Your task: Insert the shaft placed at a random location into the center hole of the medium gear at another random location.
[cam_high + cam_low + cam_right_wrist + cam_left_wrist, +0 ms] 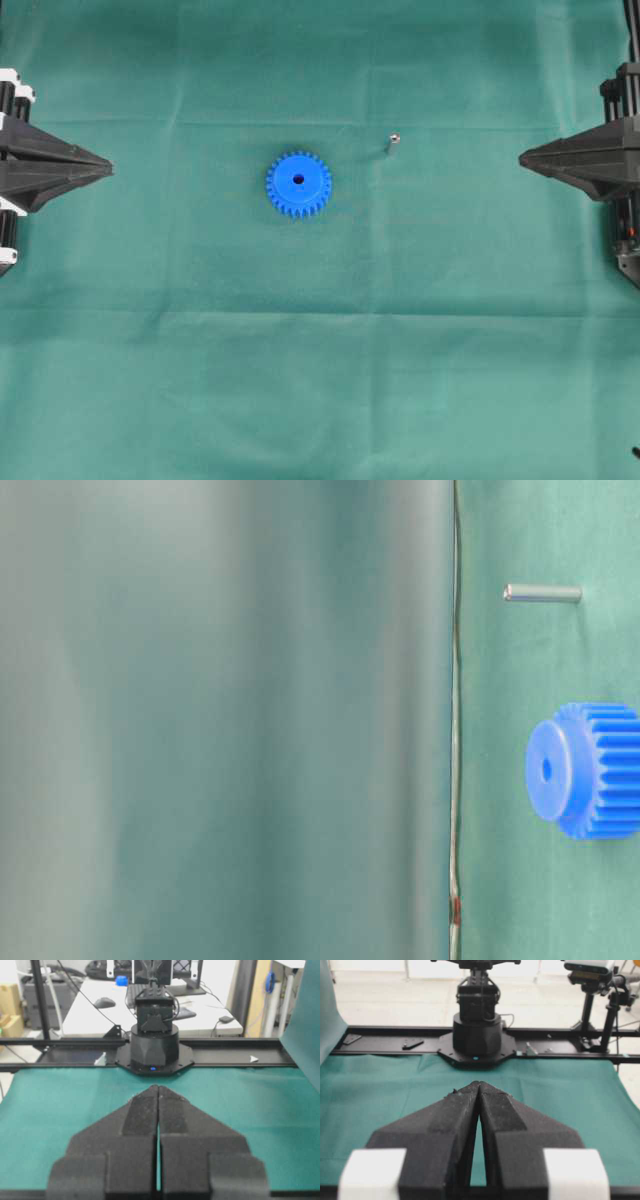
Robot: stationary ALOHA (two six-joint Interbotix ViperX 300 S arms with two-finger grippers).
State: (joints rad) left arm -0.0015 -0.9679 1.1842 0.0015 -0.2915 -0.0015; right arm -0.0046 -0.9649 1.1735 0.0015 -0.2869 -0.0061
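— Closest to the lens in each wrist view, black jaws are seen pressed tip to tip; what is gripped?

— Nothing. Both the left gripper (478, 1085) and the right gripper (158, 1088) are closed on empty air, parked at opposite edges of the green cloth (320, 380).

— Where is the shaft placed?

— The shaft (392, 143) is found right of centre in the overhead view, so the right gripper is judged nearer. It appears to stand on end, shiny tip upward, though this cannot be settled.

— And the medium gear?

— The medium gear (298, 184) is laid flat, hub up, near the shaft but apart from it, with the center hole (298, 180) exposed. Nothing is seen between either gripper and the parts.
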